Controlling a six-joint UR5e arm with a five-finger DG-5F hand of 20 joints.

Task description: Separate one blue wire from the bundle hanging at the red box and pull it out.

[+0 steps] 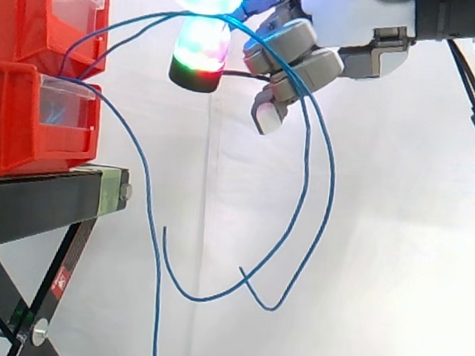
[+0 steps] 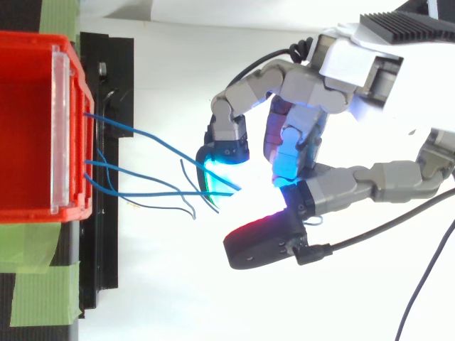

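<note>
Several blue wires (image 2: 142, 133) come out of the front of the lower red bin (image 1: 18, 117). In the side view two of them arch up and to the right to my hand (image 1: 373, 52). They pass between its glowing pads (image 1: 200, 50), drape over the curled grey fingers and hang down in long loops (image 1: 307, 172). Another blue wire (image 1: 157, 321) hangs free from the bin, straight down past the stand. From above, my hand (image 2: 313, 85) is curled, with the cyan pad (image 2: 220, 167) partway along the wires. It is shut on the wires.
Two red bins are stacked, the upper one (image 1: 19, 9) on the lower, on a black stand (image 1: 36, 194) at the left. Green tape (image 2: 43, 291) holds the bin to the stand. A white curtain is the backdrop. The arm reaches in from the right.
</note>
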